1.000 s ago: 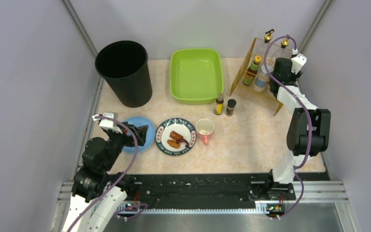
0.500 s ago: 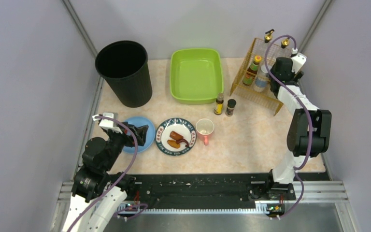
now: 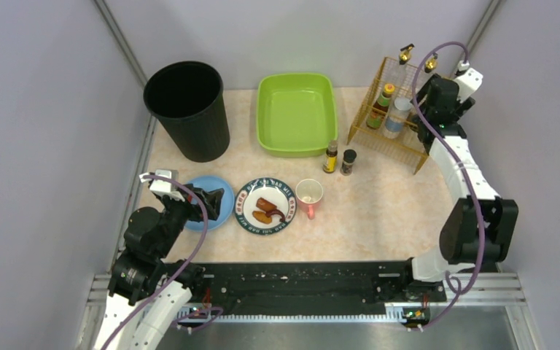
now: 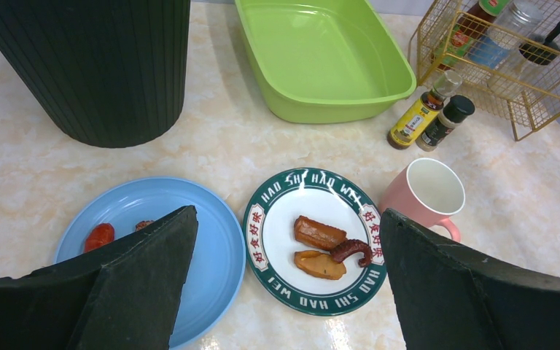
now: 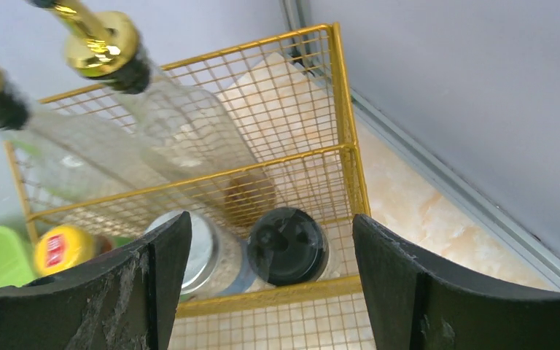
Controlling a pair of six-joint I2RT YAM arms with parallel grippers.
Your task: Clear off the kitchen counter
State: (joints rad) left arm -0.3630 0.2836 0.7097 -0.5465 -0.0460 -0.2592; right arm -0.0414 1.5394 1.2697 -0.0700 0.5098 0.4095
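The beige kitchen counter [image 3: 379,211] holds a blue plate [image 3: 222,219] with red scraps, a green-rimmed plate [image 3: 265,206] with three food pieces, a pink cup [image 3: 309,194], and two small bottles [image 3: 330,157] [image 3: 348,161]. My left gripper [image 3: 213,198] is open and empty, well above the blue plate [image 4: 211,240]; the food plate [image 4: 313,240] lies between its fingertips in the left wrist view. My right gripper [image 3: 424,102] is open and empty above the gold wire rack [image 3: 386,117], over a black-lidded jar [image 5: 286,246] and a silver-lidded jar [image 5: 200,248].
A black ribbed bin [image 3: 188,109] stands at the back left and a lime-green tub [image 3: 296,113] at the back middle. The rack also holds two gold-capped glass bottles [image 5: 102,51] and a yellow-capped bottle [image 5: 58,248]. Grey walls close in on both sides.
My right arm has swung back and to the right, with its open gripper drawing away from the rack's jars. The left arm and the dishes have not moved.
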